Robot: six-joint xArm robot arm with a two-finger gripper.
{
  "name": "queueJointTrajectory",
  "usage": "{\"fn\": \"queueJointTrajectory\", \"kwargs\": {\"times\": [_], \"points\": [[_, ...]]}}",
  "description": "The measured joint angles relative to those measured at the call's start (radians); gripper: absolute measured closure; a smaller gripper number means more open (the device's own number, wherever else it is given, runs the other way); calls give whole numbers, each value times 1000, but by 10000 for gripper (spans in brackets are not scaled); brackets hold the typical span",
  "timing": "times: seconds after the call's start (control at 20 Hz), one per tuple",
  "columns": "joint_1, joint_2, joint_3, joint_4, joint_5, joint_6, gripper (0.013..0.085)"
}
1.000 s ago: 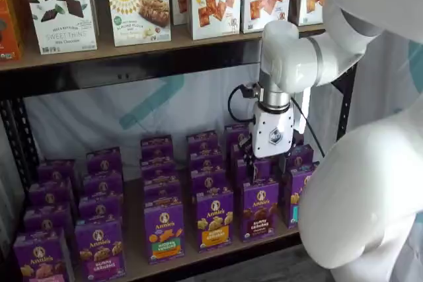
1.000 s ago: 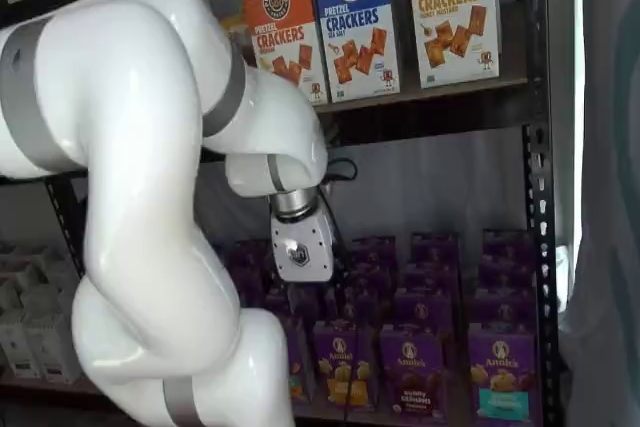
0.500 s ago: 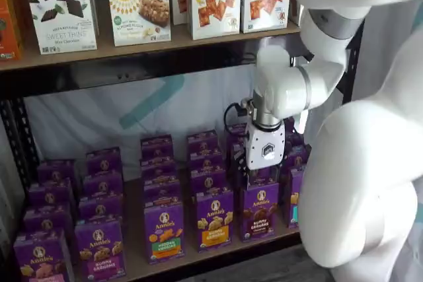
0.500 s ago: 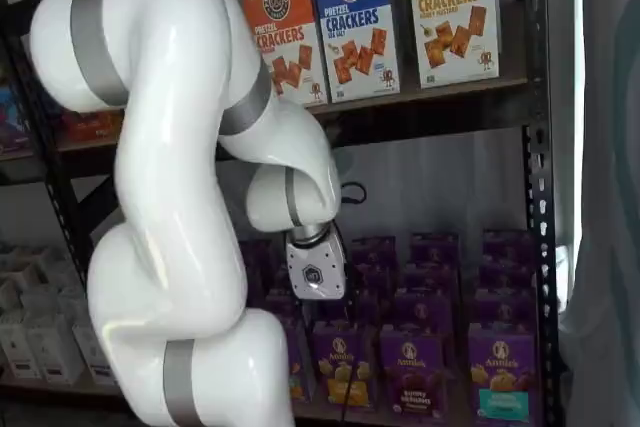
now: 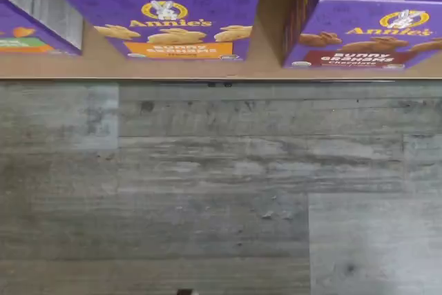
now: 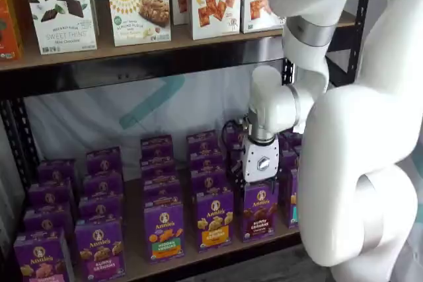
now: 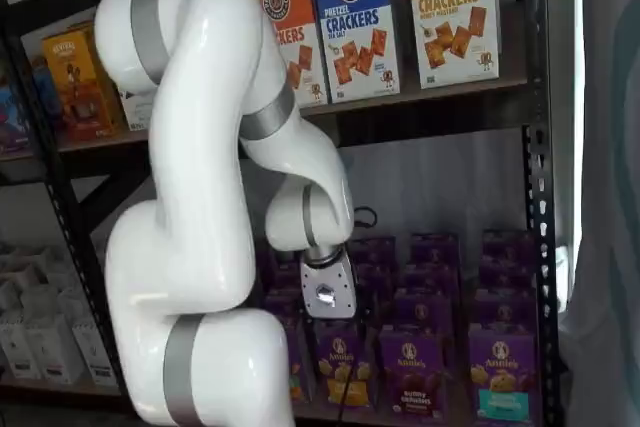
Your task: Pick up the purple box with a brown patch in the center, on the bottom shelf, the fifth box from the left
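1. While the gripper hangs in front of the rack, just above the front row, its black fingers are hard to make out against the dark cartons. Nothing is held, and the jaws appear to stand spread wide.
2. The purple box – the one with dark brown bunny cookies on its face – stands upright at the front edge of the bottom shelf, behind and to one side of the gripper. The wrist view shows it off to one side of centre, with the orange-banded carton beside it and a strip of bare board between the two.
3. Doing the approach well probably means shifting sideways and in over the shelf until the chocolate carton sits centred under the wrist. The fingers should then go down astride its narrow sides (the gaps to its neighbours look slim), without nudging the orange-banded one.
4. Compared with a second ago, the gripper has come lower and closer to the front row – it was up level with the rear cartons – and the arm's elbow has folded further in front of the rack. No box has moved.
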Motion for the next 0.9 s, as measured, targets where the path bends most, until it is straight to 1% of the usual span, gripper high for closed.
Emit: {"fn": "queueJointTrajectory", "kwargs": {"times": [0.15,0.2,0.35,0.5,0.55,0.6,0.65,0.8,0.85,0.9], "points": [[-31,92,-48,-71,-43,37,130],[-42,120,-66,-88,-52,43,130],[-64,198,-117,-101,-78,34,130],[-71,262,-156,-94,-117,20,130],[-66,278,-165,-45,-134,-25,130],[-57,293,-174,33,-146,-92,130],[-50,304,-185,87,-149,-139,130],[-40,339,-223,163,-158,-203,130],[-39,352,-238,178,-159,-217,130],[-39,361,-249,184,-156,-222,130]]}}
